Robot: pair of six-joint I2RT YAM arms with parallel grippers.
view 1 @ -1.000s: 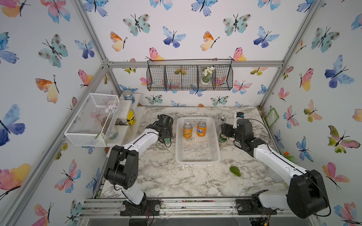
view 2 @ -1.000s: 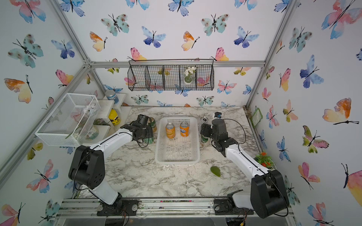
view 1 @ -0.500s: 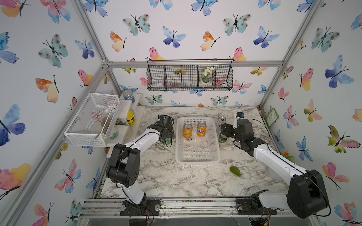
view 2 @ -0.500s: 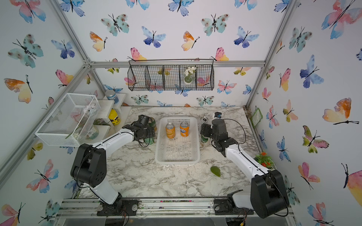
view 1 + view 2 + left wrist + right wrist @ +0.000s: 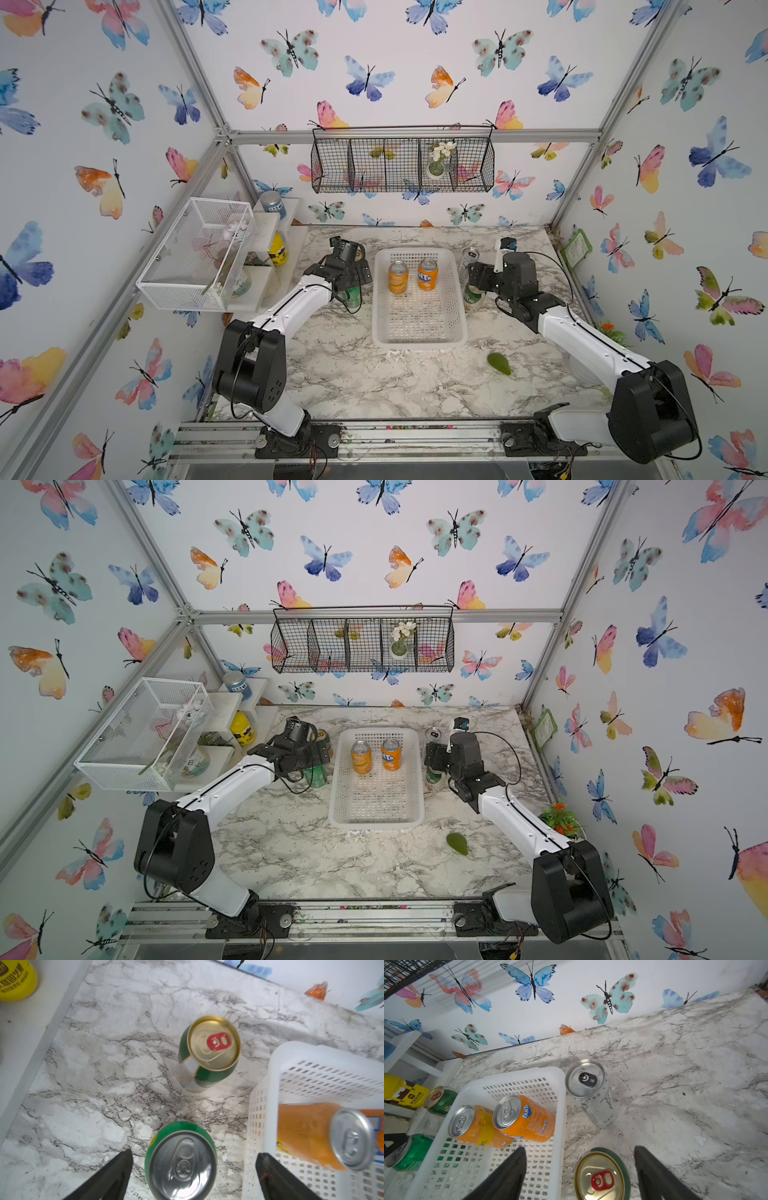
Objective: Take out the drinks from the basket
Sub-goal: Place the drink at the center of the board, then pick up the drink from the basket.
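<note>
In both top views, two orange cans (image 5: 398, 277) (image 5: 428, 274) stand upright at the far end of the white basket (image 5: 417, 340) on the marble counter (image 5: 353, 374). In the left wrist view, the left fingers (image 5: 116, 1172) are spread wide either side of a bright green can (image 5: 180, 1163), not touching it, just outside the basket. In the right wrist view, the right fingers (image 5: 508, 1172) stand parted around a gold-topped dark green can (image 5: 602, 1176) on the counter, a slim silver can (image 5: 591, 1095) nearby.

Bright green can (image 5: 180, 1164) cut by picture edge, gold-topped dark green can (image 5: 602, 1176) likewise, yellow jar (image 5: 14, 978) mostly cropped
</note>
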